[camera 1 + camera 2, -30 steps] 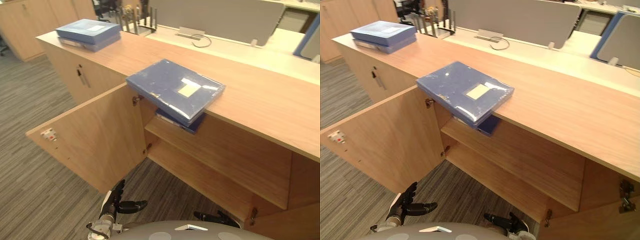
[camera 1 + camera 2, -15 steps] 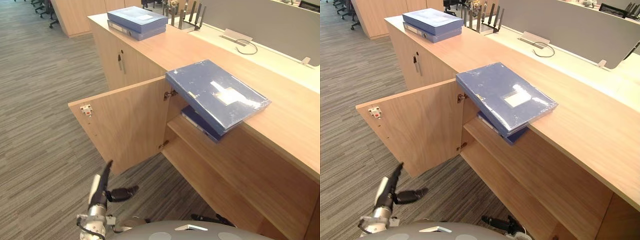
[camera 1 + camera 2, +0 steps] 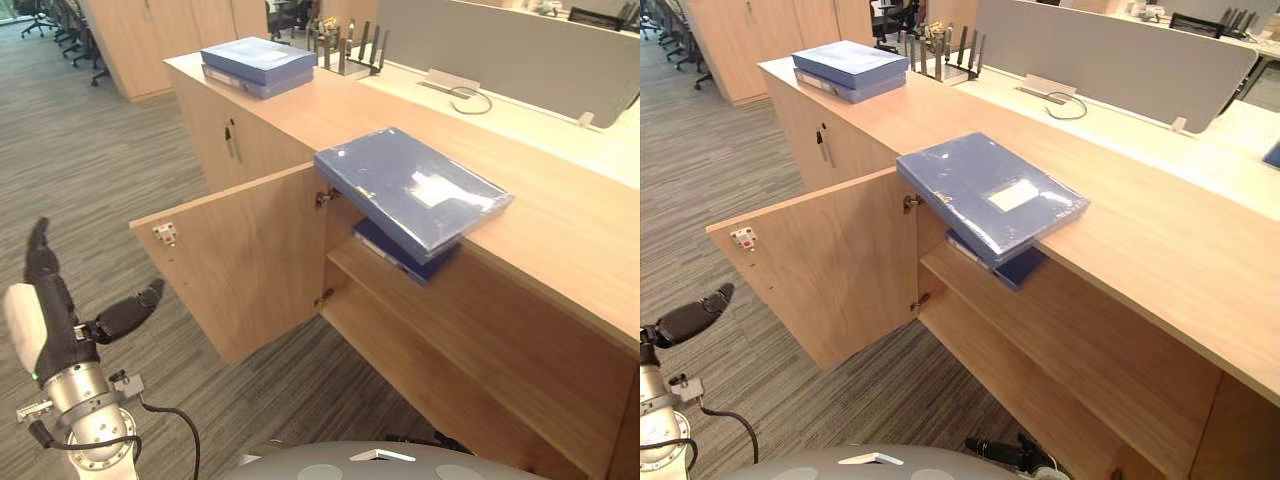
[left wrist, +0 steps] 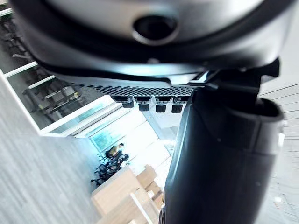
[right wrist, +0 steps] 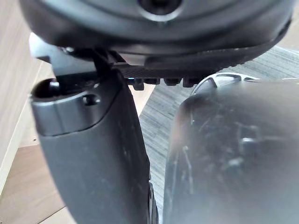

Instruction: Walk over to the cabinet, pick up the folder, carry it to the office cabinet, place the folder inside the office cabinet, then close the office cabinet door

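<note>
A blue folder (image 3: pixel 412 190) with a white label lies flat on the wooden cabinet top (image 3: pixel 560 230), one corner overhanging the front edge. Under it, a second blue folder (image 3: pixel 395 250) pokes out from the shelf inside the open cabinet. The cabinet door (image 3: pixel 240 260) stands swung out to the left. My left hand (image 3: pixel 55 320) is raised at the lower left, open with straight fingers and thumb spread, well short of the door. My right hand (image 3: pixel 1005 455) hangs low near the floor, open with relaxed fingers, holding nothing.
A stack of two blue folders (image 3: pixel 258 65) sits at the cabinet top's far left end, with a dark file rack (image 3: pixel 350 50) behind it. A grey partition (image 3: pixel 500 50) and a desk with a cable (image 3: pixel 470 95) lie beyond. Striped carpet (image 3: pixel 110 180) stretches left.
My left hand has risen from low by the floor to the lower left. The view has shifted; the folders and door have not moved.
</note>
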Robot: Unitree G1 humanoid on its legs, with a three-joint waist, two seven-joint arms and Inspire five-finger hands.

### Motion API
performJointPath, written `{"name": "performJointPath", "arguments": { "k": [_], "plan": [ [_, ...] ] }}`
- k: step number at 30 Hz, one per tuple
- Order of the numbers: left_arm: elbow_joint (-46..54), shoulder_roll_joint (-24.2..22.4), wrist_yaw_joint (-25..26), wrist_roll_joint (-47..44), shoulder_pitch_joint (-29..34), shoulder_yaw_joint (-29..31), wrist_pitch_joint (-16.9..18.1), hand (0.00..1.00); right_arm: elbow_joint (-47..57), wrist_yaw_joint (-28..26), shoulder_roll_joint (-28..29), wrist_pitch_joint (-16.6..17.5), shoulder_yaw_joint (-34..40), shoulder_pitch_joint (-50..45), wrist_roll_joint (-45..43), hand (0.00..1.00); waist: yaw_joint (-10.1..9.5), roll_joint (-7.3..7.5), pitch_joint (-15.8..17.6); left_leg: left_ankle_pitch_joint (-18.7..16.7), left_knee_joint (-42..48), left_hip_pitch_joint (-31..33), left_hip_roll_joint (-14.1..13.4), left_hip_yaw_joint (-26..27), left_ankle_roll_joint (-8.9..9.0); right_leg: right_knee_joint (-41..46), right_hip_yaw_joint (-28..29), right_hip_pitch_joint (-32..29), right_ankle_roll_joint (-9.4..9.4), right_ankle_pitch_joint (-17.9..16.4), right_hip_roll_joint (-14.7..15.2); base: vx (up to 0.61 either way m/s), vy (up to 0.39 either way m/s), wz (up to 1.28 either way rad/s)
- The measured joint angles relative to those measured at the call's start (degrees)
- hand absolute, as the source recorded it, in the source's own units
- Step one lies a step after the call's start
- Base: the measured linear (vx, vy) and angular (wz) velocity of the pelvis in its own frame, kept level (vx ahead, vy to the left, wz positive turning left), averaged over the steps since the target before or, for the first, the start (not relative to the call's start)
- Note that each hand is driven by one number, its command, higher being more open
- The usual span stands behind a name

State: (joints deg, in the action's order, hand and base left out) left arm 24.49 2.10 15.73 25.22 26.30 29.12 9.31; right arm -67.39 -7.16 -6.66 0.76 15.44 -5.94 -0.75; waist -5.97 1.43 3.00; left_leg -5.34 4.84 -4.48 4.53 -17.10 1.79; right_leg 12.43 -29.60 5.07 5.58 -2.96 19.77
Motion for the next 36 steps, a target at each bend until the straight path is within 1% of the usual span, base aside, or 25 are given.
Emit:
{"name": "performJointPath", "arguments": {
  "k": [2, 4, 7, 10, 12, 15, 16, 18, 19, 20, 22, 27, 29, 31, 33, 36],
  "plan": [
    [2.2, 0.2, 0.2, 0.0, -0.5, 0.0, 0.5, 1.00, 0.0, -0.2, 0.0, 0.0, 0.1, 0.0, 0.0, 1.00, 0.15, -0.20, 0.0, 0.0, 0.0, -0.1, -0.2, 0.6, 0.19, -0.6, 0.5, 0.0, -0.51, -0.4, -0.7, -0.03, -0.025, -0.13],
    [3.2, 0.4, 0.3, -0.1, -1.9, 0.0, 0.7, 1.00, -0.1, -0.4, -0.2, 0.0, 0.1, 0.0, 0.0, 1.00, 0.02, -0.33, 0.1, 0.1, 0.0, -0.1, -0.6, 1.0, 0.40, -0.6, 0.9, -0.2, -0.46, -0.4, -1.1, -0.03, -0.033, -0.10],
    [3.2, 2.3, 0.3, -0.2, -3.8, -0.2, 1.0, 1.00, -0.1, -1.0, -0.4, 0.0, 0.1, 0.0, 0.0, 1.00, 0.00, -0.59, 0.2, 0.2, -0.2, -0.1, -1.0, 1.6, 0.58, -0.6, 1.7, -0.7, -0.42, -0.5, -1.5, -0.03, -0.020, -0.10],
    [3.3, 6.0, 0.3, -0.4, -4.6, -1.2, 1.8, 1.00, -0.2, -1.1, -0.4, 0.0, 0.0, 0.0, -0.1, 1.00, -0.02, -0.57, 0.2, 0.4, -0.4, -0.3, -1.3, 2.3, 0.49, -0.6, 2.6, -1.1, -0.35, -0.5, -1.8, -0.01, -0.007, -0.12],
    [4.5, 8.1, -0.4, -0.5, -4.6, -3.4, 2.1, 1.00, -0.2, -1.1, -0.5, 0.0, -0.3, 0.1, -0.1, 1.00, -0.11, -0.51, 0.2, 0.6, -0.9, -0.9, -1.3, 3.0, 0.40, -0.6, 3.4, -1.2, -0.25, -0.4, -1.9, 0.00, 0.013, -0.16],
    [5.0, 10.8, -1.5, -0.4, -6.5, -6.9, 4.0, 1.00, -0.2, -1.2, -0.6, 0.0, -0.7, 0.4, -0.2, 1.00, -0.15, -0.40, 0.2, 0.6, -1.2, -1.1, -1.3, 4.3, 0.36, -0.5, 4.9, -2.0, -0.04, -0.3, -1.9, 0.00, 0.018, -0.19],
    [5.0, 11.3, -1.6, -0.4, -6.9, -7.6, 4.3, 1.00, -0.2, -1.2, -0.6, 0.0, -1.0, 0.6, -0.2, 1.00, -0.01, -0.35, 0.3, 0.7, -1.3, -1.1, -1.3, 4.5, 0.19, -0.5, 5.1, -2.0, 0.03, -0.2, -1.9, -0.01, 0.019, -0.20],
    [5.0, 13.2, -2.6, -0.4, -8.9, -11.0, 4.7, 1.00, -0.1, -1.3, -0.8, 0.0, -2.1, 0.7, -0.4, 1.00, 0.10, -0.25, 0.3, 0.8, -1.6, -1.5, -1.4, 5.3, 0.12, -0.5, 6.1, -2.4, 0.26, -0.1, -1.9, 0.00, 0.017, -0.20],
    [5.0, 14.2, -3.2, -0.4, -9.5, -13.0, 4.9, 1.00, -0.1, -1.3, -1.0, 0.0, -2.7, 0.7, -0.8, 1.00, 0.08, -0.22, 0.4, 0.8, -2.1, -2.1, -1.4, 5.8, 0.04, -0.5, 6.6, -2.4, 0.28, -0.1, -1.9, 0.04, 0.037, -0.43],
    [5.0, 17.4, -5.9, -0.4, -10.9, -19.1, 7.1, 1.00, 0.1, -1.3, -1.0, 0.1, -2.9, 0.6, -2.2, 1.00, 1.36, -0.07, 0.4, 0.8, -2.4, -2.5, -1.4, 7.3, 0.00, -0.5, 8.2, -3.1, 0.51, 0.1, -2.0, 0.05, 0.038, -0.40],
    [4.0, 18.4, -6.5, -0.4, -12.1, -21.4, 7.2, 1.00, 0.1, -1.3, -1.0, 0.1, -3.1, 0.5, -2.5, 1.00, 1.47, -0.08, 0.4, 0.8, -3.0, -3.2, -1.5, 8.0, -0.02, -0.5, 8.9, -3.1, 0.66, 0.2, -2.1, 0.04, 0.023, -0.25],
    [0.9, 18.9, -6.6, -0.3, -15.2, -25.1, 7.3, 1.00, 0.1, -1.3, -1.1, 0.2, -3.5, 0.2, -2.8, 1.00, 1.40, 0.18, 0.5, 0.8, -3.5, -3.9, -1.5, 9.3, -0.04, -0.4, 10.3, -3.6, 0.65, 0.2, -2.2, 0.01, 0.012, -0.16],
    [-0.5, 20.3, -7.0, 0.1, -15.4, -28.0, 7.3, 1.00, 0.1, -1.3, -1.1, 0.9, -4.3, 0.2, -2.9, 1.00, 1.63, 0.39, 0.4, 0.6, -3.7, -4.1, -1.6, 10.4, -0.09, -0.3, 11.4, -4.2, 0.70, 0.2, -2.4, 0.00, 0.013, -0.23],
    [-2.1, 22.0, -7.7, 1.2, -15.7, -31.0, 7.6, 1.00, 0.1, -1.2, -0.8, 1.1, -4.4, 0.1, -3.0, 1.00, 2.25, 0.77, 0.2, 0.4, -3.8, -4.2, -1.8, 11.0, 0.01, -0.3, 12.1, -4.5, 0.79, 0.3, -2.7, 0.00, 0.002, -0.17],
    [-2.6, 22.5, -7.8, 2.2, -15.8, -32.1, 8.1, 1.00, 0.1, -1.2, -0.7, 1.2, -4.5, 0.1, -3.0, 1.00, 2.54, 0.96, 0.1, 0.3, -3.9, -4.2, -2.0, 11.6, 0.05, -0.3, 12.7, -5.0, 0.88, 0.3, -3.0, 0.02, -0.006, -0.17],
    [-4.5, 23.0, -8.0, 2.5, -18.0, -34.1, 8.4, 1.00, 0.1, -1.2, -0.5, 1.2, -4.7, 0.1, -3.9, 1.00, 3.07, 1.03, 0.1, 0.3, -3.9, -4.5, -2.2, 11.9, 0.10, -0.4, 13.0, -5.0, 1.19, 0.5, -3.2, 0.02, -0.006, -0.08]
  ]
}}
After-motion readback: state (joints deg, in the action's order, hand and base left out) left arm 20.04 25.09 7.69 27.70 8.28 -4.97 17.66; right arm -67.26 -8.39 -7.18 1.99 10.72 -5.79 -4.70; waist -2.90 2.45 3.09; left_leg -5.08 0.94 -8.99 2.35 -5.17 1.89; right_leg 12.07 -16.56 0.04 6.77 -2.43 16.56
